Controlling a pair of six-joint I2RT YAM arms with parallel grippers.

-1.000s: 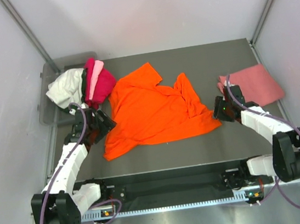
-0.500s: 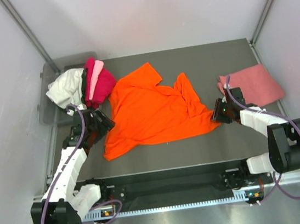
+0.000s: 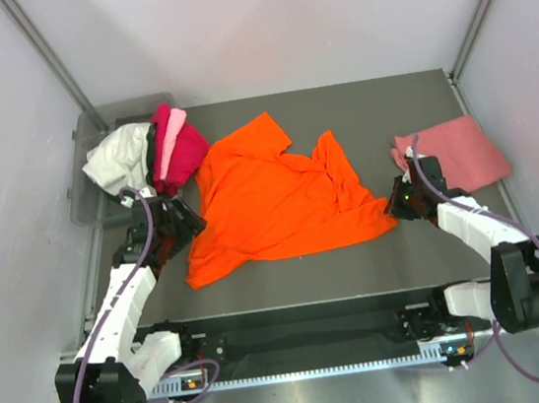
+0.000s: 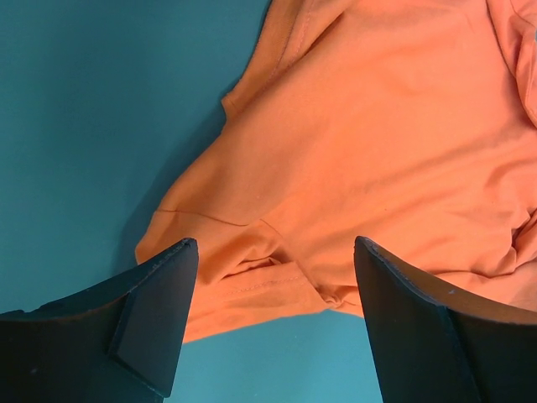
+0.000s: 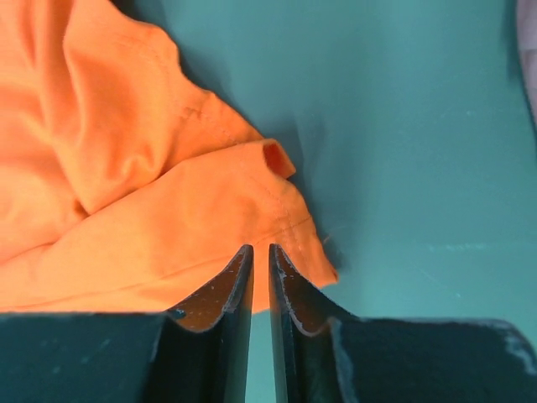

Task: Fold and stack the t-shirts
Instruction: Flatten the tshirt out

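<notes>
Grey table (image 3: 357, 260) between pale walls, carrying orange shirt (image 3: 274, 196) at centre, spread but rumpled, lying just as a second ago. Salmon shirt (image 3: 452, 153) resting folded near the right edge. White shirt (image 3: 117, 157), magenta shirt (image 3: 182, 153) and pink shirt (image 3: 171, 130) heaping over bin (image 3: 90, 121) at back left. Right gripper (image 5: 260, 248) sitting at the orange shirt's right hem corner, jaws having narrowed from a wider gap to a thin slit, pinching nothing. Left gripper (image 4: 275, 243) hanging spread wide above the orange shirt's lower left corner, having stayed almost still, gripping nothing.
</notes>
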